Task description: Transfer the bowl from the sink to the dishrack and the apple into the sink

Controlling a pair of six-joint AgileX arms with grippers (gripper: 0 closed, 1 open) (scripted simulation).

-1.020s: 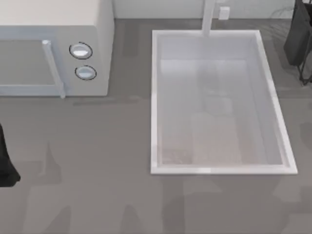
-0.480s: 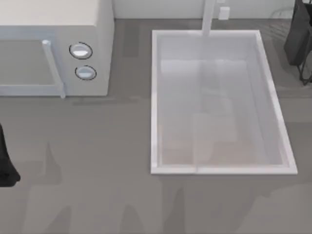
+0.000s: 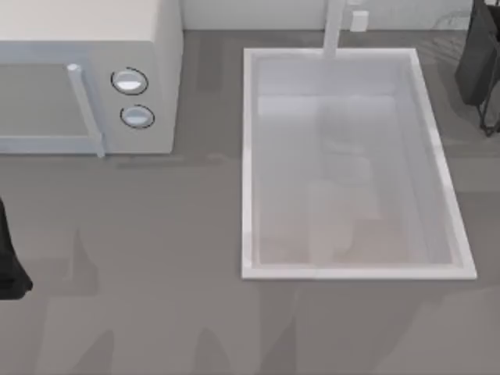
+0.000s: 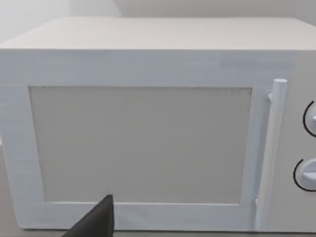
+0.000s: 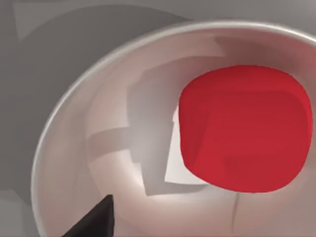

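Right gripper [image 5: 97, 220] poised close above the apple [image 5: 243, 129], looking straight down on it. Grip state impossible to tell. Probably held there to line up for a pick, since the fruit must be lifted out before going anywhere. Apple resting inside a pale round dish [image 5: 74, 148] with a thin grey rim, nestled against the curved wall, not at the centre. Likely to roll on that slope if nudged, so a centred descent seems wise.

Left gripper [image 4: 97, 221] facing the door of the white microwave [image 4: 143, 143]. Grip state again impossible to tell. Left arm [image 3: 9, 266] parked at the left edge of the top view, apparently idle.

Further out, a flat grey counter [image 3: 156, 312]. Sink [image 3: 247, 156] filling the centre-right of the top view, faucet post [image 3: 334, 27] at its upper rim. Dishrack [image 3: 478, 62] at the upper right corner, cut off by the frame. Microwave at the upper left, two round knobs [image 3: 130, 81] toward the basin. Both transfers judged still to do.
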